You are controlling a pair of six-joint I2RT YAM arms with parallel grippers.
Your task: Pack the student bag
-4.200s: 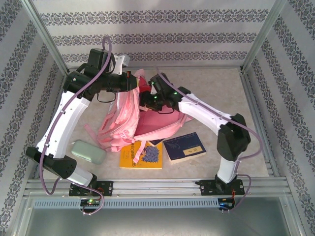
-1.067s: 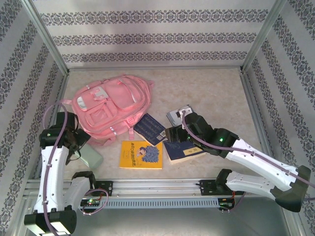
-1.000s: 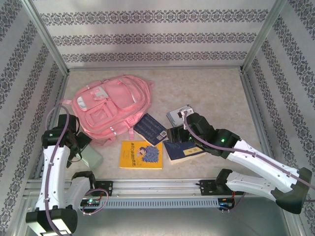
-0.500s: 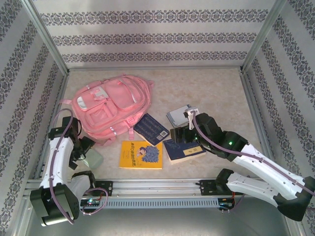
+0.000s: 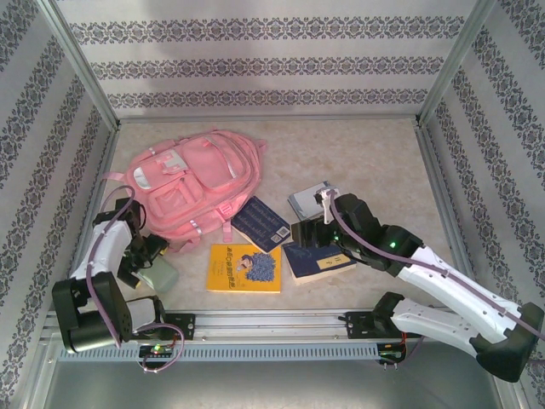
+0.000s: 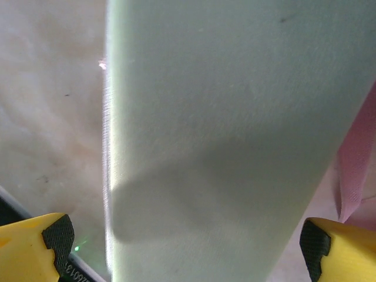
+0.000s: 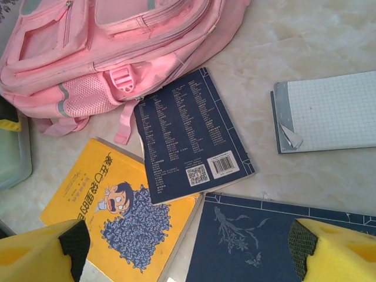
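Bag pink, white trim stripes; pouch pale green; yellow book at the bag's six o'clock, blue cartoon figure on it; navy book at five o'clock, white print, white barcode label; floral book dark blue, pale flower drawing; notepad grey, white grid page; table beige marbled; walls white, grey floral bands; fingers yellow, black pads.

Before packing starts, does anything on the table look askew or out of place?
Nothing looks spilled or damaged, but the navy barcode book lies askew, one corner overlapping the yellow book, beside a loose strap of the student bag.
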